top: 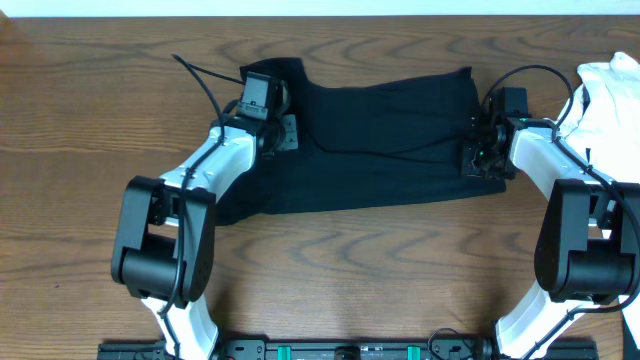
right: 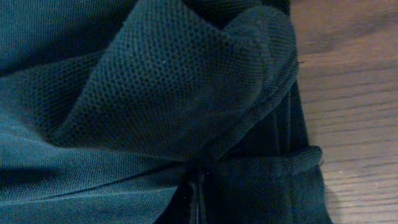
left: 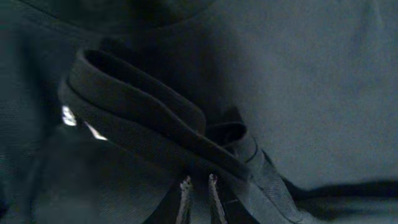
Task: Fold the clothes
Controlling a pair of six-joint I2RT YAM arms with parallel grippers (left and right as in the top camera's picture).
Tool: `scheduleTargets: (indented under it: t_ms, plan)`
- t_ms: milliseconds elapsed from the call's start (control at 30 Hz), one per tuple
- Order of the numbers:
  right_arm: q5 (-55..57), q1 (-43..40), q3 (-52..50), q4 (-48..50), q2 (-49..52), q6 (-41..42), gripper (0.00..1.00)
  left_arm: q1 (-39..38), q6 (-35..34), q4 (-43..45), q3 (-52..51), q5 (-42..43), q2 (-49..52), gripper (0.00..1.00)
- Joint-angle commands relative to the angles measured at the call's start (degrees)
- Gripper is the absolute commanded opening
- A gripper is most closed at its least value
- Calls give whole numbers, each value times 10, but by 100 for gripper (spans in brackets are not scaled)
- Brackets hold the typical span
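The clothes [top: 390, 140], a black T-shirt, lie bunched across the middle of the table. My left gripper [top: 286, 133] sits on the shirt's left part, near the upper edge. In the left wrist view its fingertips [left: 185, 184] stand almost together with dark fabric beneath them. The ribbed collar band [left: 143, 118] curls just ahead, and a bit of white print [left: 68, 116] shows at the left. My right gripper [top: 478, 152] is at the shirt's right edge. In the right wrist view folds of the clothes [right: 174, 81] converge into the right gripper [right: 198, 182], shut on them.
A white garment [top: 612, 88] lies at the far right edge, just behind the right arm. Bare wooden table [top: 100, 110] surrounds the shirt, and it shows beside the right gripper as wooden table [right: 354, 99]. A black cable [top: 200, 80] loops off the left arm.
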Motion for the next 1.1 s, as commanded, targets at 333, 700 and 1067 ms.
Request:
scheduleTargets:
  t_ms: [333, 700, 1067]
  plan:
    - [24, -13, 2, 8, -124, 1, 29, -1, 29, -55, 10, -60, -129, 17]
    - [25, -14, 3, -53, -173, 8, 45, 41, -32, -312, -3, -128, -153, 22]
    - [-38, -16, 3, -12, -112, -30, 43, 103, -52, -346, -4, -128, -153, 72]
